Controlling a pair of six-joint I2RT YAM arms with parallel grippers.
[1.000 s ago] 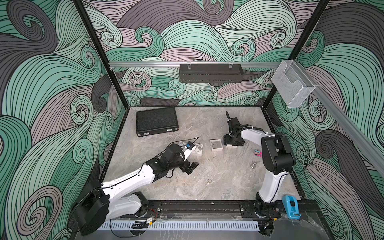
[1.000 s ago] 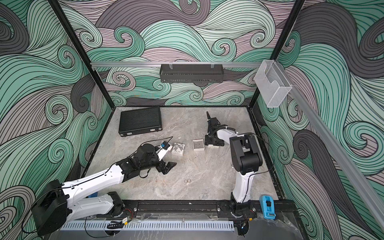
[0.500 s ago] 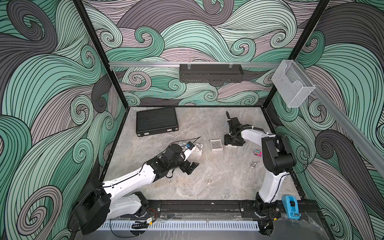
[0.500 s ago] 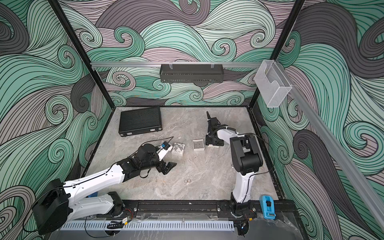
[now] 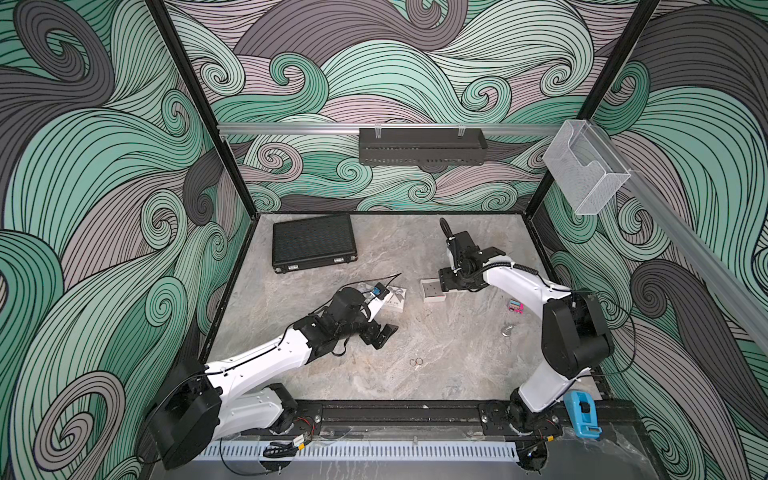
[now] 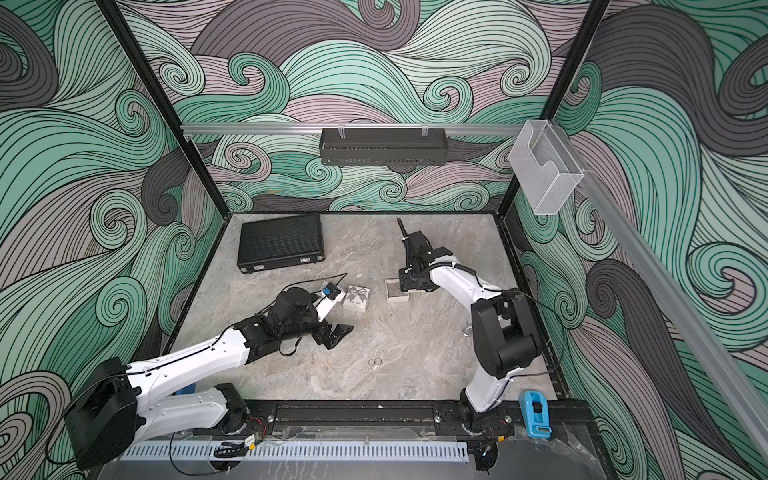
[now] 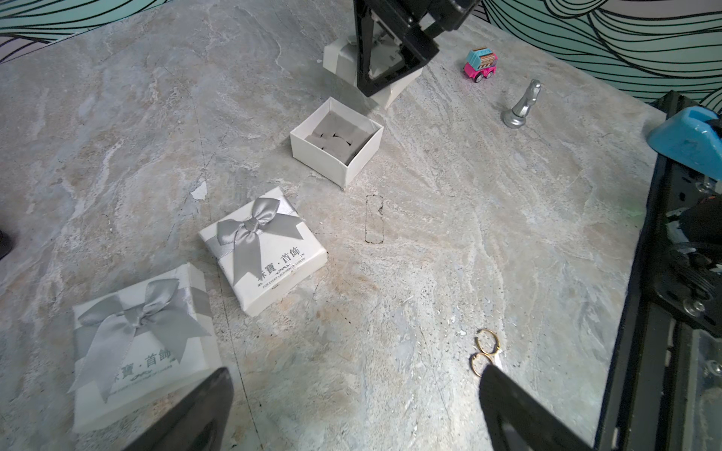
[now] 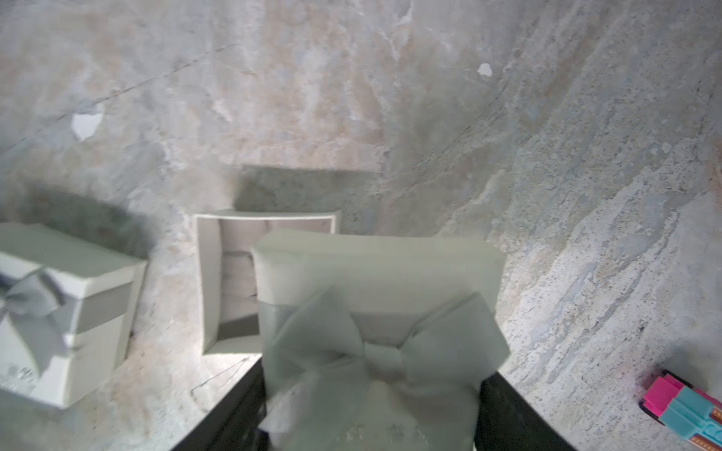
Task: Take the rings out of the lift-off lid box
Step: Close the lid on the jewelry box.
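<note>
My left pincer (image 5: 383, 334) is hanging empty, spread fully wide, with two gold rings (image 7: 485, 351) lying on the table just beside one finger. Farther right, my right pincer (image 8: 371, 390) is clamping the bow lid (image 8: 375, 281) beside the open box (image 7: 332, 164). I should be putting the lid back on the open box.

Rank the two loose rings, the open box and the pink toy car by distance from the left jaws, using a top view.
1. Two loose rings, just right of the left gripper.
2. Open box, farther back, mid-table.
3. Pink toy car, far right.
</note>
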